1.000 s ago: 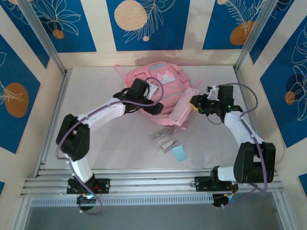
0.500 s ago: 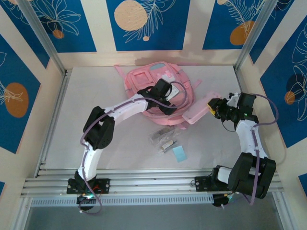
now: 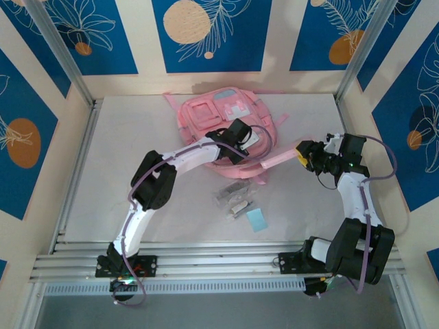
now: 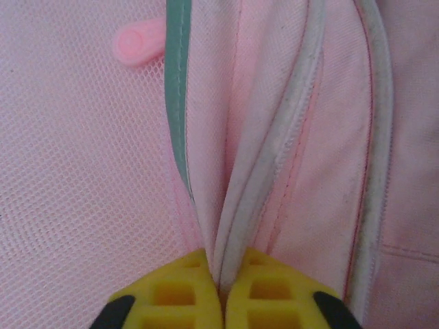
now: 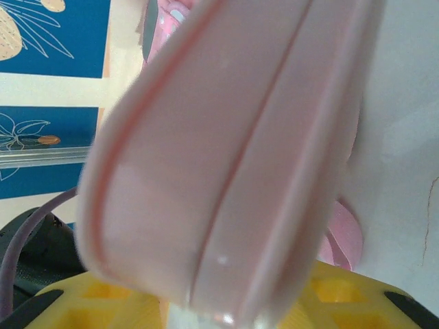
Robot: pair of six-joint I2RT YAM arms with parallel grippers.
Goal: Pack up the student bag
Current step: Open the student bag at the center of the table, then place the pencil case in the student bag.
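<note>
The student bag [image 3: 216,113] lies flat at the back middle of the table, pink with pale blue patches. My left gripper [image 3: 232,145] is at its near right edge, shut on a fold of the bag's grey-trimmed seam [image 4: 236,205]; the yellow fingers [image 4: 175,295] pinch it tight. A green zip band [image 4: 177,103] and a pink puller [image 4: 140,42] lie beside the seam. My right gripper [image 3: 304,155] is to the right of the bag, shut on one end of a long flat pink case [image 3: 280,160] that points towards the bag. The case [image 5: 226,151] looms close and blurred.
Several clear packets [image 3: 233,195] and a small light-blue card [image 3: 257,220] lie on the white table [image 3: 137,144] in front of the bag. A pink strap [image 3: 171,103] trails at the bag's back left. Side walls stand close by on both sides.
The left gripper slid right along the bag and now pinches its near right seam. The right gripper drew back to the right with the pink case and turned it edge-on.
</note>
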